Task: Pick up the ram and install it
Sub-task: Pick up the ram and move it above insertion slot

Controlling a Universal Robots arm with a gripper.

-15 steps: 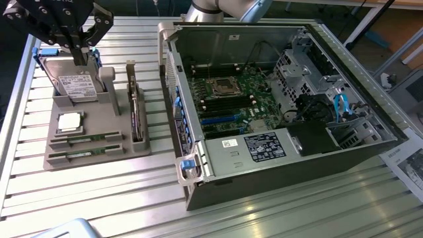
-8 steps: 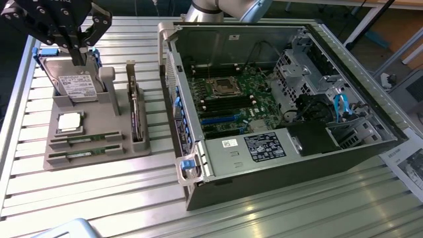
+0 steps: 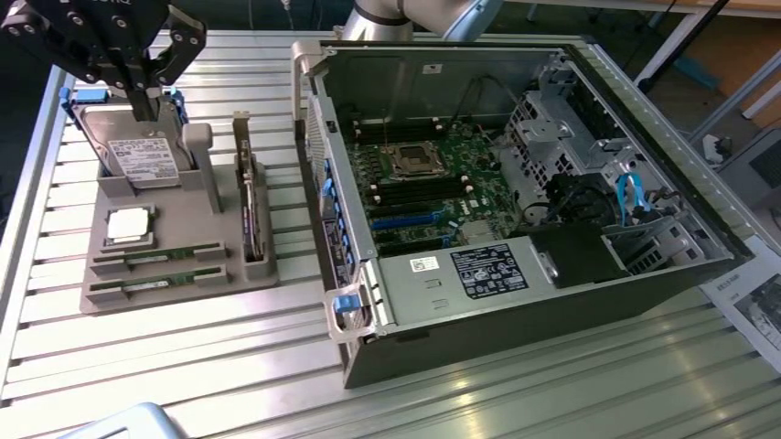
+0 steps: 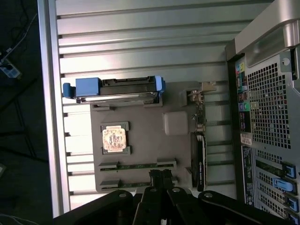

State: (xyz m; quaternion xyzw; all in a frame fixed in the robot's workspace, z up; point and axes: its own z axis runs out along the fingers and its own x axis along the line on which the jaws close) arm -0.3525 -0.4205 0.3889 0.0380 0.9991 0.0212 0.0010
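**Claw** (image 3: 145, 108) (image 4: 161, 175): black, two fingers pressed together, nothing between them. It hangs in the upper left of the exterior view, in front of the hard drive in that frame, clear of every part.

**Ram, stick beside the processor** (image 3: 159, 255) (image 4: 138, 165): thin green board seated on edge in a slot of the grey fixture, lower left of the exterior view. Its long axis runs across the frame and rises slightly toward the exterior view's right. It lies well below the claw in the frame and apart from it.

**Ram, outer stick** (image 3: 156, 283) (image 4: 124, 184): same kind, parallel to the first, in the slot nearest the fixture's front edge. In the wrist view the fingertips cover one end of it in the picture; contact cannot be told there.

**Grey fixture** (image 3: 171, 300) (image 4: 140, 117): moulded holder on the worktop.

**Processor** (image 3: 128, 225) (image 4: 114, 139): square chip, flat in its pocket, just beyond the ram.

**Hard drive** (image 3: 141, 160) (image 4: 115, 89): in a blue caddy, at the fixture's far end.

**Expansion card** (image 3: 251, 215) (image 4: 199, 145): upright on edge along the fixture's side nearest the case.

**Computer case** (image 3: 488, 329) (image 4: 267, 117): open on its side, centre and right of the exterior view, motherboard (image 3: 427, 174) exposed.

**Worktop** (image 3: 183, 366) (image 4: 140, 42): slatted aluminium.
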